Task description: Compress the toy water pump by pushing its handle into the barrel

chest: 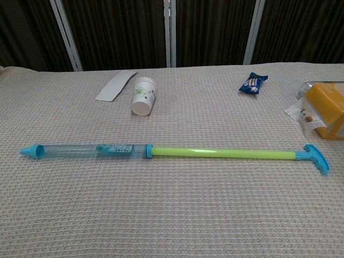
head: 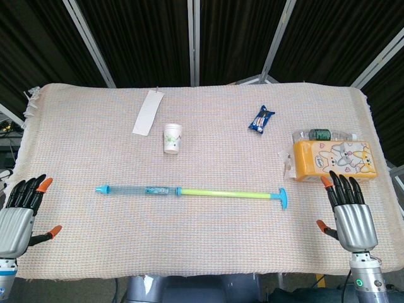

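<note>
The toy water pump (head: 189, 191) lies flat across the middle of the cloth-covered table, fully extended. Its clear blue barrel (chest: 86, 151) points left, the yellow-green rod (chest: 220, 153) runs right and ends in a blue T-handle (chest: 317, 159). My left hand (head: 22, 211) hovers at the table's front left corner, fingers spread, holding nothing. At the front right, my right hand (head: 347, 211) is also spread and empty, a little right of the handle (head: 281, 199). Neither hand shows in the chest view.
A small paper cup (head: 172, 138) lies on its side behind the barrel, with a white paper strip (head: 148, 112) further back left. A blue snack packet (head: 261, 118) lies at the back right. An orange cartoon-printed pack (head: 333, 160) with a plastic bottle (head: 325, 134) behind it sits near the right edge.
</note>
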Robot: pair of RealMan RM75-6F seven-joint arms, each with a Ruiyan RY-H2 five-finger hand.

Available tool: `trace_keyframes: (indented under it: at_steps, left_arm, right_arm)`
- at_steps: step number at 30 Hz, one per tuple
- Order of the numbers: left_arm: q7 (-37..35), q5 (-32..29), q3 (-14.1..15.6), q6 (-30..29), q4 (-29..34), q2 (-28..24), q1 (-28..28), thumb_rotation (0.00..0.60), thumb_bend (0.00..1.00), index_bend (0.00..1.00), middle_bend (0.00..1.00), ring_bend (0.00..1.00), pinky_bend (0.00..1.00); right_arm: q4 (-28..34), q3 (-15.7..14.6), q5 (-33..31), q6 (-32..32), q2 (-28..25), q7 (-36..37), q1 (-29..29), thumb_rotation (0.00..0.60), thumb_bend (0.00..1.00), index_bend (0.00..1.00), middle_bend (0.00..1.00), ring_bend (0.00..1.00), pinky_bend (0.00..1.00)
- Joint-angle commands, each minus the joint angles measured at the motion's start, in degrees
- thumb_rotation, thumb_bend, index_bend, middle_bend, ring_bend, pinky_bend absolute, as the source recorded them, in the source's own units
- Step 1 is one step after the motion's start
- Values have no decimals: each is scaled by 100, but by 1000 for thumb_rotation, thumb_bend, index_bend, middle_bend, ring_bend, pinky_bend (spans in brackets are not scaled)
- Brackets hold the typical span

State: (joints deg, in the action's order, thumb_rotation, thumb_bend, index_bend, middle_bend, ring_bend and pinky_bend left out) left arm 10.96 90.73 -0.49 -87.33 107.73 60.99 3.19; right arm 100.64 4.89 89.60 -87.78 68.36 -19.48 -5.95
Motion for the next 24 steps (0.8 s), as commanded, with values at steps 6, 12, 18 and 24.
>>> trace_keyframes:
  at_steps: [6,12,18,24]
  left_arm:
    - [39,2,20,45,-14,21,13,600,0,0,0,0,0]
    - [35,-101,-33,100,-22,45,54,600,0,0,0,0,0]
    - [76,-296,-99,288,-80,105,155,600,0,0,0,0,0]
    - [211,-488,-125,480,-145,208,241,600,0,0,0,0,0]
  right_arm:
    - [-11,-8,-2,20,-10,86,-4,600,0,0,0,0,0]
    - [-229,42,-56,528,111,266,-320,600,0,0,586,550,283]
    - [-548,209,-275,1784,325,610,-1120,600,0,65,966,917,998]
    - [-809,365,-674,2755,654,835,-1732,600,0,267,1000,998,1000]
